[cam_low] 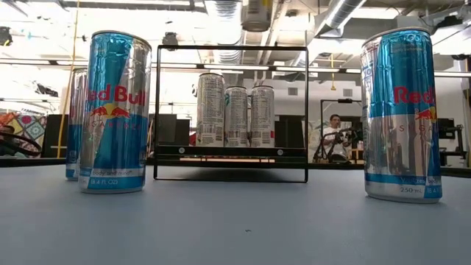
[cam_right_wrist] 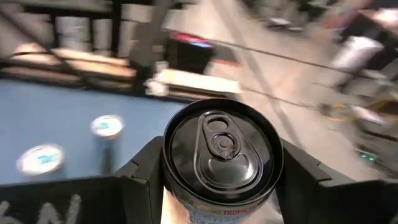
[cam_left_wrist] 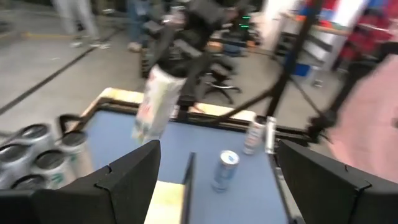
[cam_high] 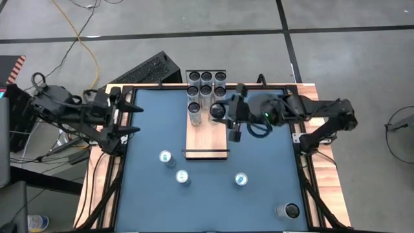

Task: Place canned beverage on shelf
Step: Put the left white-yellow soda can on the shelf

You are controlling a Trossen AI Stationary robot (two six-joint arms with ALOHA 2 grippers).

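The right gripper (cam_right_wrist: 214, 171) has its jaws clenched around a slim black-topped beverage can (cam_right_wrist: 219, 149), holding it in the air above the long light-wood shelf board (cam_high: 206, 133), near the silver cans (cam_high: 206, 87) grouped at its far end. The left gripper (cam_high: 132, 120) waits with released jaws at the left edge of the blue tabletop (cam_high: 259, 204).

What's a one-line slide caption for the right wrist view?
Right gripper shut on a black-topped can, carried above the blue table with two loose cans standing below.
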